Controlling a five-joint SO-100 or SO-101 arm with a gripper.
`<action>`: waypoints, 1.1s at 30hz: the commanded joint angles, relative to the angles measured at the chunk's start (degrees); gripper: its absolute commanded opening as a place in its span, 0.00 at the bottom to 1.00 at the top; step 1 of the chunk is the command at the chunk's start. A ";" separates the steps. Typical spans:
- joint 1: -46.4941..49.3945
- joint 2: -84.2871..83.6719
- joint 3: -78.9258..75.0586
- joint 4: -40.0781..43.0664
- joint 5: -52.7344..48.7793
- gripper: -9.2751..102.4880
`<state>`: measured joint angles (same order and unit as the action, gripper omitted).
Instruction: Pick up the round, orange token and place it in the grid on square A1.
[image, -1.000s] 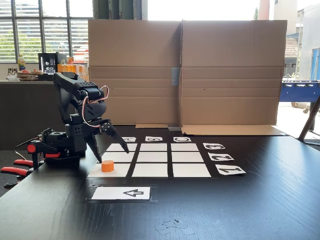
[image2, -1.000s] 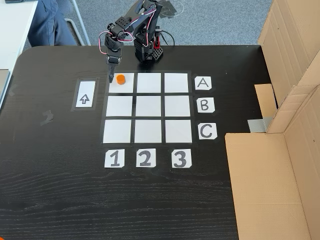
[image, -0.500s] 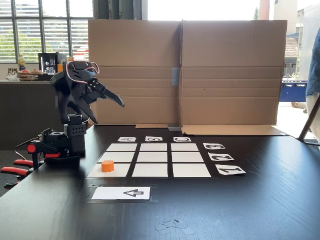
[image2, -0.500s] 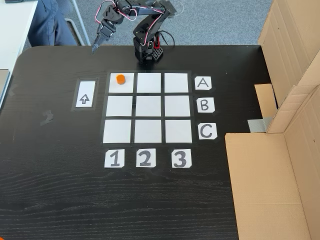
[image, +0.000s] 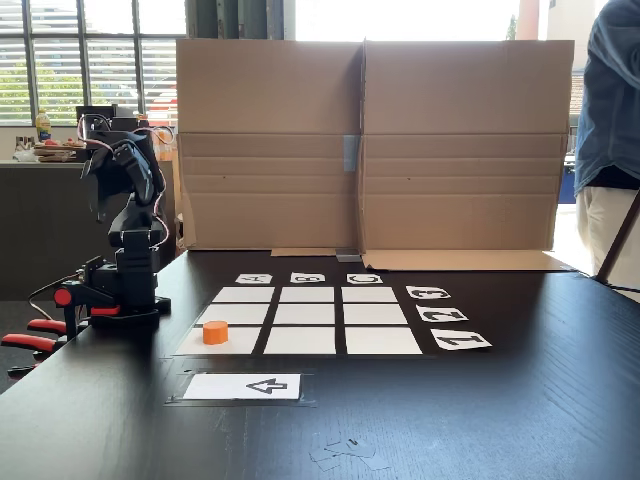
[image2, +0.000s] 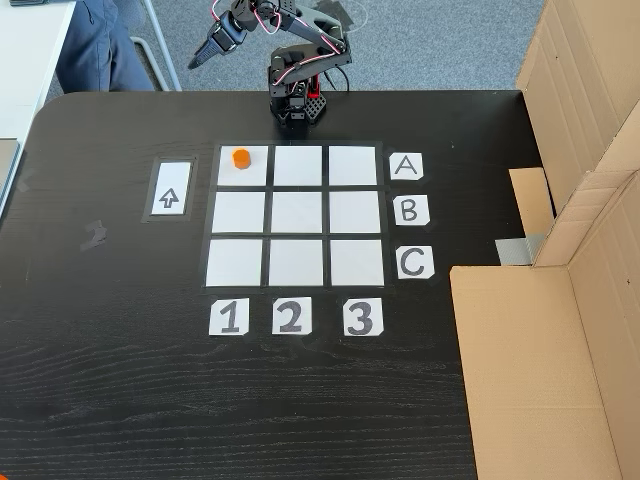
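Side-on fixed view: small bright-orange cylindrical token (image: 215, 332) sits flat on the near-left white cell, square A1 (image: 236, 341), of the 3x3 white paper grid (image: 306, 327) with black dividing lines. Black plastic arm folded upright over its base, well clear.

Top-down fixed view: token (image2: 241, 158) on the corner cell (image2: 250, 172) in line with "A" and "1". Gripper (image2: 203, 56) raised beyond the matte black woodgrain table (image2: 120, 360); jaws look about half open, holding nothing (too small to be certain).

Judgement: placement done; only parking the arm remains.
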<state>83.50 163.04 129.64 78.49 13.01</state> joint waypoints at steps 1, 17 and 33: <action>4.75 3.60 3.87 0.26 -4.13 0.25; 16.26 19.60 29.97 -7.91 -16.61 0.17; 16.52 27.33 42.80 -10.55 -18.63 0.08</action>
<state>98.70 190.20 172.44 69.08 -5.27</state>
